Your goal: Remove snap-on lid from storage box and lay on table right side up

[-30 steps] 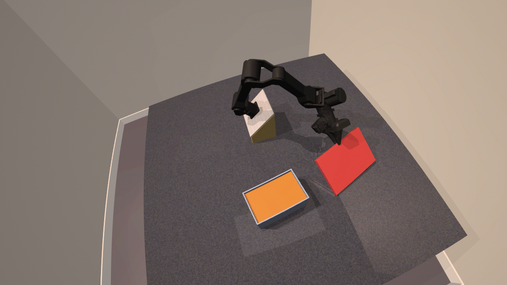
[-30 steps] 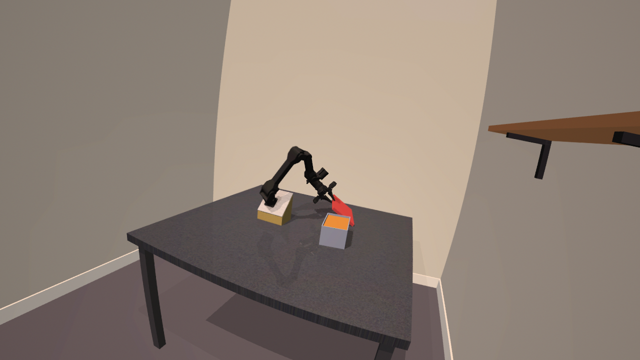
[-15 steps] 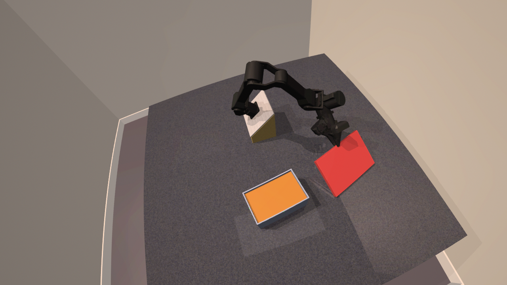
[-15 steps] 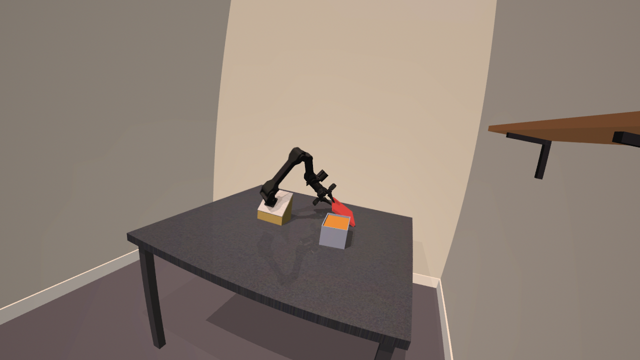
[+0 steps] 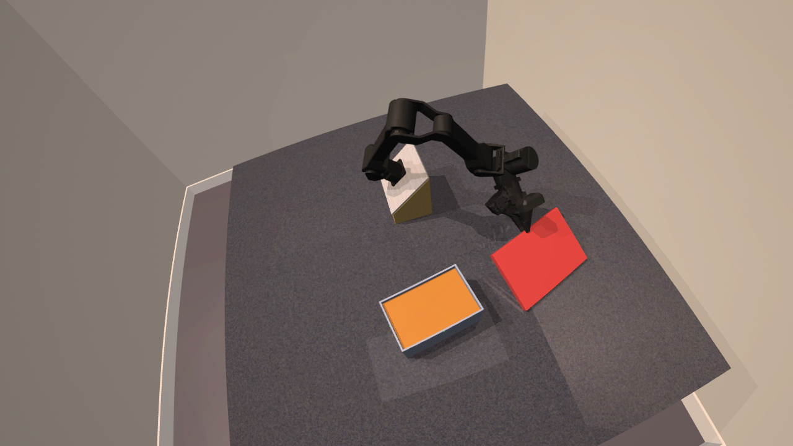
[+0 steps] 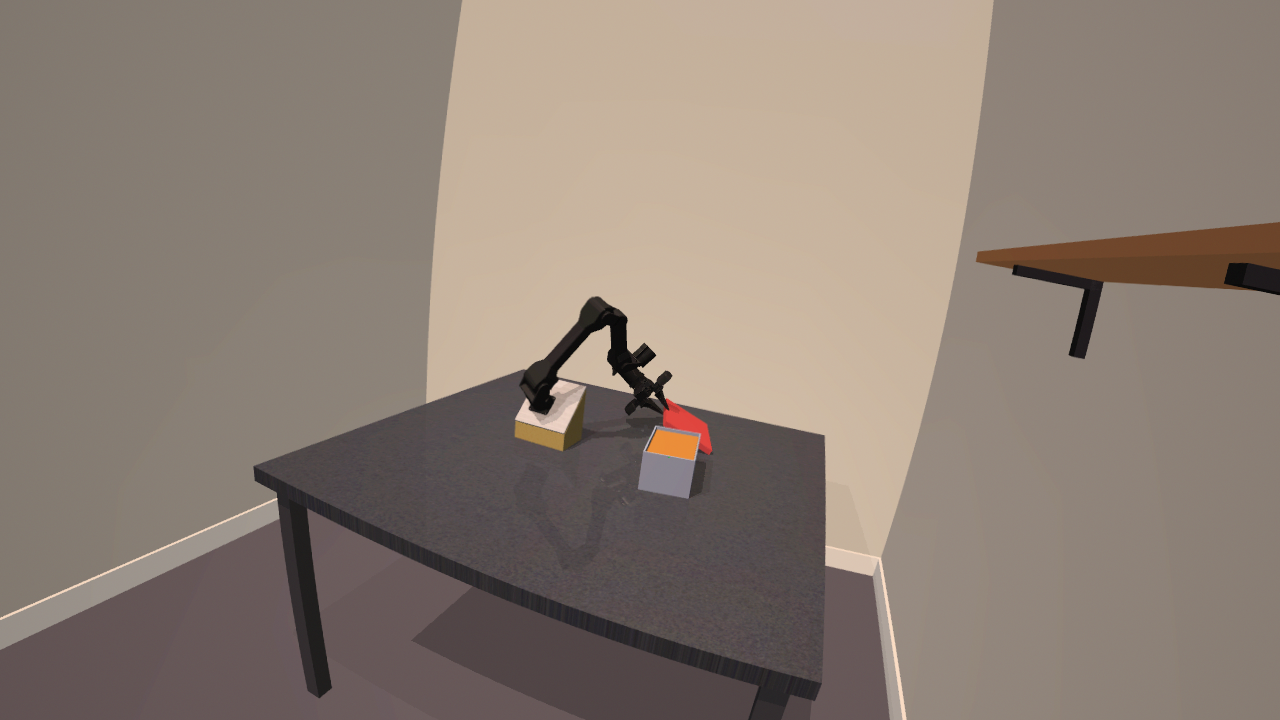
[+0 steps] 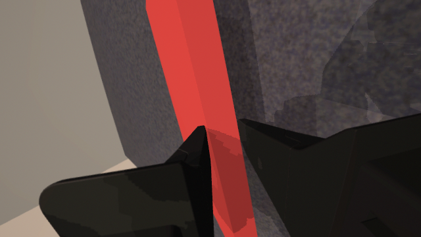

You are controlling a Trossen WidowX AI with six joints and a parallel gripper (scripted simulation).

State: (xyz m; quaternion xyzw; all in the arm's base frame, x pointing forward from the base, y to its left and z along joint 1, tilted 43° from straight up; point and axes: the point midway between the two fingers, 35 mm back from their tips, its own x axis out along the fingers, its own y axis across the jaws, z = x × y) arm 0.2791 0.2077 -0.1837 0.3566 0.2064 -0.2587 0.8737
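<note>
Lid off the box, tilted in the end effector's grip

The black end effector (image 5: 526, 228) (image 6: 665, 407) (image 7: 222, 130) is closed on one edge of the red lid (image 5: 540, 260) (image 6: 689, 427) (image 7: 210, 82), a finger on each side of that edge. The lid slopes: its gripped edge is raised and the opposite edge is low, near the table (image 5: 299, 266) (image 6: 501, 501) (image 7: 131, 82). Whether that low edge touches the surface, I cannot tell. Its broad red face shows from above.

Beside the lid, apart from it, the storage box (image 5: 443, 338) (image 6: 666, 474) stands upright on the table. It is uncovered, grey-walled with a pale rim, and bright orange shows inside. The arm (image 5: 454, 138) (image 6: 572, 344) rises from a wedge-shaped base (image 5: 416, 205) (image 6: 539, 435), yellowish on its sides and pale on its sloping top, and bends over toward the lid.
</note>
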